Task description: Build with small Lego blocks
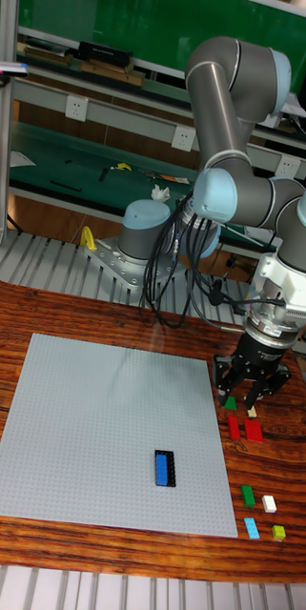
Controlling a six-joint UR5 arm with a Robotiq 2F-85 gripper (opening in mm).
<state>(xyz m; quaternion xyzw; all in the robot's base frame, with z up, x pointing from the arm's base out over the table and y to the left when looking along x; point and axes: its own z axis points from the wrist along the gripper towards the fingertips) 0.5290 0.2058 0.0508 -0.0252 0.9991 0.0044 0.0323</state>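
Evidently the gripper (251, 397) is held open and empty above the red bricks (245, 429), which, light, rigid and slippery, should be pinched across their flat sides.

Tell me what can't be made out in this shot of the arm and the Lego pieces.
- Black two-finger gripper, tall fixed view: open or shut unclear; fingertips merge with small pieces beneath.
- Small green Lego piece: partly covered by the gripper, shape unclear.
- Blue Lego brick on the grey baseplate: studs too small to count.
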